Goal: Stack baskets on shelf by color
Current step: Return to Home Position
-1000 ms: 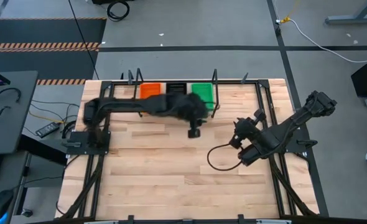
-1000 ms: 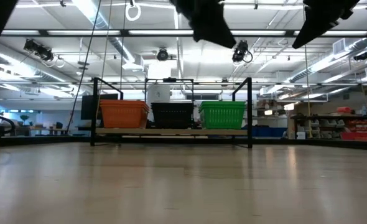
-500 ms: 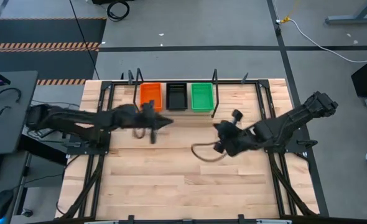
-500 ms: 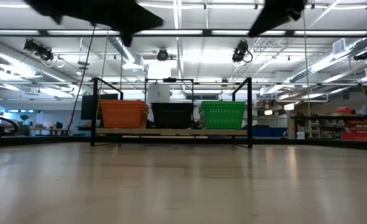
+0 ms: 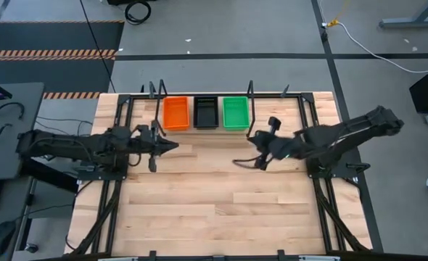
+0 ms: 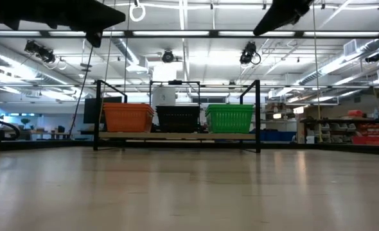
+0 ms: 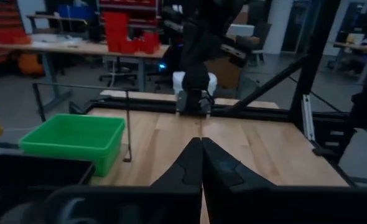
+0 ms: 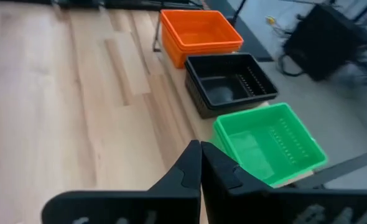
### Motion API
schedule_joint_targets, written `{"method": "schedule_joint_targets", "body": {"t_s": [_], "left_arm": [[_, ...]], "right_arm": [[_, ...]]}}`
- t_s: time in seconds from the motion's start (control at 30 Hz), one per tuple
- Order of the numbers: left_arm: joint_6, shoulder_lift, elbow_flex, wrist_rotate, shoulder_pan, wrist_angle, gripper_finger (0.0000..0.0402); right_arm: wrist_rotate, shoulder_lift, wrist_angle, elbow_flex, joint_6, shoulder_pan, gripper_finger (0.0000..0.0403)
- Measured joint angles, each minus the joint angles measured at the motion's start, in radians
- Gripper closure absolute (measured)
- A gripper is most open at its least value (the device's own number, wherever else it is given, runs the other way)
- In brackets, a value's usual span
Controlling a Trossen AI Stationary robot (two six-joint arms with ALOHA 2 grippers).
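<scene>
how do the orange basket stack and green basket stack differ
Colour: the orange basket stack is orange, the green basket stack green. Place: the orange basket stack stands at the shelf end nearer the left gripper, the green basket stack at the end nearer the right gripper, black basket stack between. Both look equal in size and height; both grippers hover shut, clear of them.

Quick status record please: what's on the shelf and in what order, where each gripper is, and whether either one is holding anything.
Shelf: three basket stacks abreast, level with each other in the low view
Order, high view left to right: orange stack, black stack, green stack
Left gripper: shut, empty, above the tabletop in front of the orange stack
Right gripper: shut, empty, above the tabletop near the green stack
Baskets off the shelf: none visible
</scene>
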Motion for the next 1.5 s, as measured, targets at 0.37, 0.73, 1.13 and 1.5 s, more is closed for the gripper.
{"method": "schedule_joint_targets", "body": {"t_s": [0.37,0.73,1.13,1.5], "left_arm": [[0.056,-0.086,-0.032,0.036,0.058,-0.046,0.0399],[0.074,-0.087,-0.032,0.132,0.198,-0.057,0.0398],[-0.001,-0.136,-0.082,0.128,0.224,-0.039,0.0398],[-0.034,-0.347,-0.312,-0.05,0.205,0.084,0.0398]], "right_arm": [[-0.375,-0.397,0.42,-0.355,-0.144,-0.2,0.0402],[-0.607,-0.473,0.541,-0.533,-0.177,-0.398,0.0401],[-0.751,-0.553,0.722,-0.679,-0.136,-0.493,0.04],[-0.665,-0.706,0.725,-0.779,-0.089,-0.494,0.04]]}}
